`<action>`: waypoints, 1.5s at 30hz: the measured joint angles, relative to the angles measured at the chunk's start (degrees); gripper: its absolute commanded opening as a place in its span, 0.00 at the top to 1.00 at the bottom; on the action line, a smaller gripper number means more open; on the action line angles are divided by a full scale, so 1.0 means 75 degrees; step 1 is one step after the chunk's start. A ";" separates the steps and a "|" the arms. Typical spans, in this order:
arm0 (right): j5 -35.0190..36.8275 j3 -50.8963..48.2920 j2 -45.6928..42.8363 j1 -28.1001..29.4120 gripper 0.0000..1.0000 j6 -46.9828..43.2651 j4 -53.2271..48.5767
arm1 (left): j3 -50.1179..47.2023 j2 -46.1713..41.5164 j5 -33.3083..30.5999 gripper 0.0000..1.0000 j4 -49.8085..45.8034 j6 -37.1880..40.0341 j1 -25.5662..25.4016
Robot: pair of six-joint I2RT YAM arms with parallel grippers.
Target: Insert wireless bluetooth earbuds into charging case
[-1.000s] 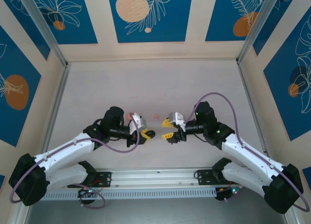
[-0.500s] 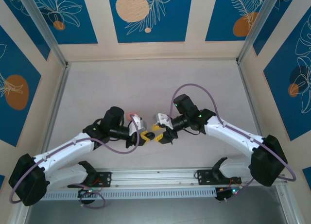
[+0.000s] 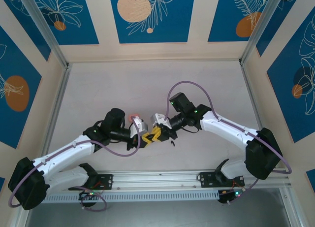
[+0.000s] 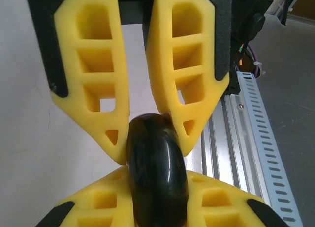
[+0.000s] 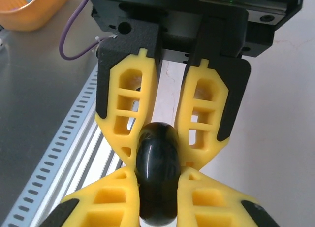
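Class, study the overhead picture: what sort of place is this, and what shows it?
Probably a robot test cell: a left arm and a right arm bolted to a metal rail at a pale table edge, enclosed by leaf-patterned panels and aluminium posts.

A pale tabletop [image 3: 147, 84] fills the centre; blue leaf-patterned panels [image 3: 172, 20] stand at twelve o'clock, and a slotted metal rail [image 3: 157, 195] lies at six o'clock.

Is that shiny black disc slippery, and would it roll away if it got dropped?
Probably slippery: the disc looks glossy and smooth, so both pairs of yellow fingers must pinch firmly. It would likely roll, since its rim is round. It seems stiff, showing no dent under the squeeze.
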 measured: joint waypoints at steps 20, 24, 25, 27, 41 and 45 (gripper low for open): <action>-0.1620 -0.2492 -0.0318 -0.2643 0.88 0.3640 0.6309 | -0.1014 0.2602 0.0536 0.44 0.6811 -0.1947 0.1259; -0.1979 -0.2416 0.0073 -0.2640 0.88 0.3893 0.6709 | -0.1011 0.3171 0.0816 0.44 0.8078 -0.2288 0.1285; -0.2055 -0.2369 0.0172 -0.2640 0.88 0.3902 0.6764 | -0.1011 0.3255 0.0889 0.44 0.8300 -0.2337 0.1288; -0.2221 -0.2279 0.0306 -0.2640 0.88 0.3926 0.6846 | -0.0991 0.3378 0.1035 0.45 0.8600 -0.2396 0.1288; -0.2699 -0.1635 0.0828 -0.2637 0.88 0.3832 0.6892 | -0.0533 0.3768 0.1699 0.60 0.9171 -0.2678 0.1311; -0.2786 -0.1614 0.0854 -0.2588 0.88 0.3803 0.6892 | -0.0493 0.3902 0.1749 0.67 0.9299 -0.2798 0.1317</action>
